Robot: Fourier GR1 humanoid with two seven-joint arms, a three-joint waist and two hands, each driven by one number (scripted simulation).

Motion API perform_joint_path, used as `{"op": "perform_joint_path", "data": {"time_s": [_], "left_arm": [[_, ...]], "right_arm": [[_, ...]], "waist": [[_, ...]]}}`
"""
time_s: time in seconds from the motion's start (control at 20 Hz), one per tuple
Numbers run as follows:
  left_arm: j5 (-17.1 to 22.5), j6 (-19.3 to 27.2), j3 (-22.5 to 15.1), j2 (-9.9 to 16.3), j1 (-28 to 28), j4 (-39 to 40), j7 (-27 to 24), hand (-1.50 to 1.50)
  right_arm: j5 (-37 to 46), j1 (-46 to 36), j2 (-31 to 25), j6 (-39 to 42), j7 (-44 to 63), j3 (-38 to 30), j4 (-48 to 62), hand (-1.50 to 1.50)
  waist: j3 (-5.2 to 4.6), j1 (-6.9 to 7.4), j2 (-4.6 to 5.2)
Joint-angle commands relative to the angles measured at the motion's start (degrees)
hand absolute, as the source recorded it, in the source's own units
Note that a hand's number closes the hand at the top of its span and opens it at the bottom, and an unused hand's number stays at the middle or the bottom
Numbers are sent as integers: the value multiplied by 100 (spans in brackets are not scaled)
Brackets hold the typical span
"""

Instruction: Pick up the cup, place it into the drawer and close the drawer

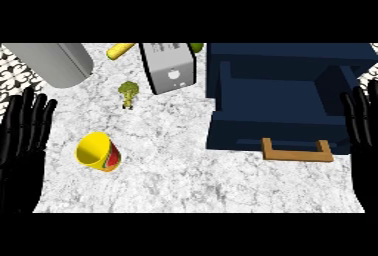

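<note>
A yellow cup (98, 151) with a red and green pattern stands upright on the marble counter at the left, its mouth facing up. The dark blue drawer (277, 107) stands pulled open at the right, with a wooden handle (296, 151) on its front. My left hand (23, 135) rests open at the left edge, fingers up, a short way left of the cup. My right hand (362, 122) rests open at the right edge, beside the drawer. Neither hand touches anything.
A grey cylinder (53, 62) lies at the back left. A grey box-shaped appliance (168, 66) stands at the back middle, with a broccoli floret (129, 93) in front of it, a corn cob (119, 50) at its left and something green (196, 47) at its right.
</note>
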Motion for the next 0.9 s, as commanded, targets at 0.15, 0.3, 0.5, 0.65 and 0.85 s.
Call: {"op": "perform_joint_path", "data": {"time_s": [0.15,0.3,0.5,0.65,0.85], "left_arm": [[1351,-1262,202,526,266,-123,-164,-150],[2440,-1580,42,380,461,57,506,-150],[3198,-1916,468,627,733,199,660,-150],[3593,-2000,876,785,304,653,836,-150],[3262,-2131,882,606,594,749,684,-150]], "right_arm": [[151,65,-55,20,-94,-3,-92,-150],[402,-150,-412,207,483,156,-37,-150],[303,-110,-398,394,64,99,432,-150],[410,-205,-379,340,463,179,-4,-150],[344,-394,-384,501,-179,-97,911,-150]], "waist": [[82,-187,107],[65,-118,124],[86,-158,122],[86,-200,118],[88,-184,121]]}}
